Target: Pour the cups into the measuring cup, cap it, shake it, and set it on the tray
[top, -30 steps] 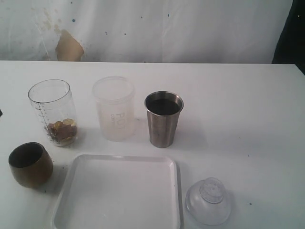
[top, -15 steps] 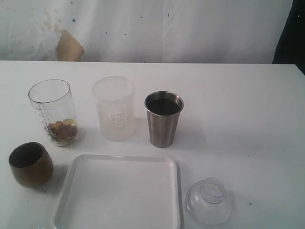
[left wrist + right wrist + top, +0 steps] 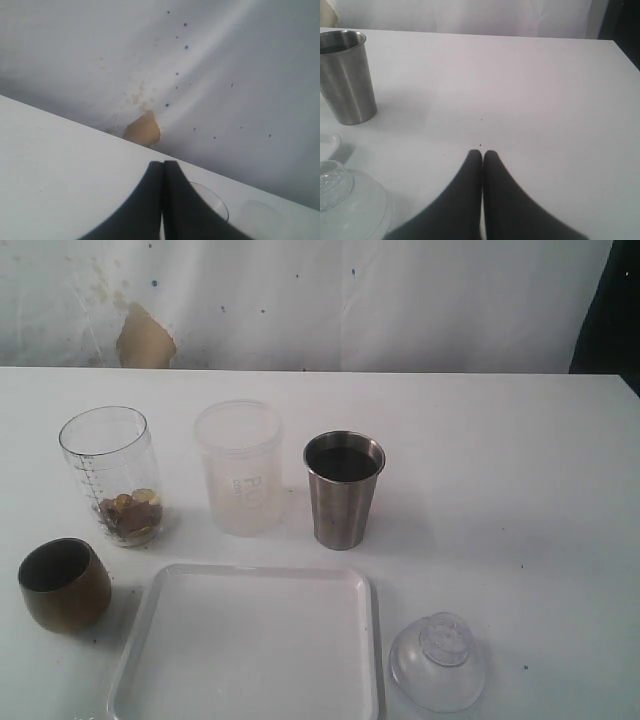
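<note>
Where tray (image 3: 250, 650) exits frame, near rim hidden

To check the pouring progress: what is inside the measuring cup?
The measuring cup holds a low heap of brown and golden pieces at its bottom, with clear wall above. Pieces under the heap's surface are covered.

dark sliver at the exterior view's left edge gone, left gripper (image 3: 163, 167) jaws now fully together

The measuring cup (image 3: 108, 475), frosted tumbler (image 3: 240, 468) and steel tumbler (image 3: 343, 490) stand aligned; brown cup (image 3: 63, 584) beside tray (image 3: 245, 645).
</note>
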You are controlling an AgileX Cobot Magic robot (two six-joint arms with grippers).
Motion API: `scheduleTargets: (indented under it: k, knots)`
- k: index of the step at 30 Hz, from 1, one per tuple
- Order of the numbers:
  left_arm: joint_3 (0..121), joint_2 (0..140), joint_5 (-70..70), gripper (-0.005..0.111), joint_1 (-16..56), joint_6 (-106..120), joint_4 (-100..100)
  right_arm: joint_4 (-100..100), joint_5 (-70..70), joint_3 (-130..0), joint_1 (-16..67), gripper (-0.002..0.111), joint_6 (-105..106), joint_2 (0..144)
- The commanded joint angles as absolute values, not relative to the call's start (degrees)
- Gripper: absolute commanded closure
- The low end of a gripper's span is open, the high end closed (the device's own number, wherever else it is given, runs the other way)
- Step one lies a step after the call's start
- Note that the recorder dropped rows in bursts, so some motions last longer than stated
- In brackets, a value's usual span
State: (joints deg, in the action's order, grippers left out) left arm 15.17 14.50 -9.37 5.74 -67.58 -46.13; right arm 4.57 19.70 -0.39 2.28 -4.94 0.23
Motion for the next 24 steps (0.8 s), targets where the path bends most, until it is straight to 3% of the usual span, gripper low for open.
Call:
scheduleTargets:
  k: [1, 10, 16, 24]
  knots:
    - [15.5, 14.1, -8.4, 0.107, 6.1, -67.4, -45.7, 4.6, 19.7, 0.0, 2.4, 0.108, -4.8, 0.0]
    - [15.5, 14.1, -6.8, 0.107, 6.1, -64.9, -43.8, 4.6, 19.7, 0.0, 2.4, 0.108, -4.8, 0.0]
    - [13.6, 14.0, 0.6, 0.107, 5.9, -15.2, 3.1, 4.6, 19.7, 0.0, 2.4, 0.108, -4.8, 0.0]
    - [3.8, 2.5, 10.3, 0.107, 5.7, -13.5, 7.4, 4.6, 19.7, 0.0, 2.4, 0.108, -4.8, 0.0]
